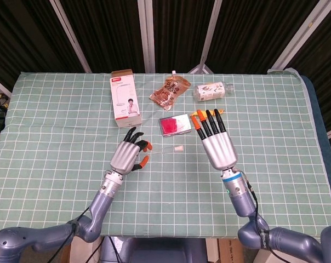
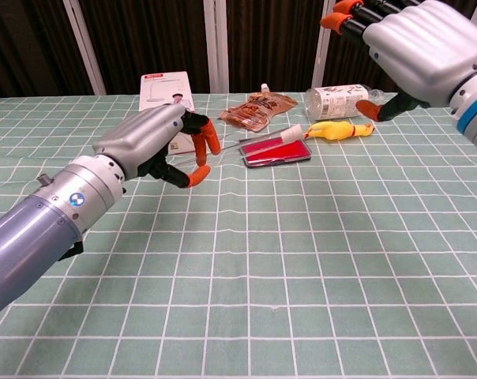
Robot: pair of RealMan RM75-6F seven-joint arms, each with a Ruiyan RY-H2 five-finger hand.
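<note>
My left hand hovers above the green checked cloth with its fingers curled in. Its fingertips pinch the near end of a thin clear stick with a white cap. The stick hangs level in the air and points right, toward a red flat case lying on the cloth. My right hand is raised to the right of the stick with its fingers straight and apart. It holds nothing and is clear of the stick.
Along the back of the cloth lie a white carton, a brown snack pouch and a bottle on its side. A yellow toy lies beside the red case.
</note>
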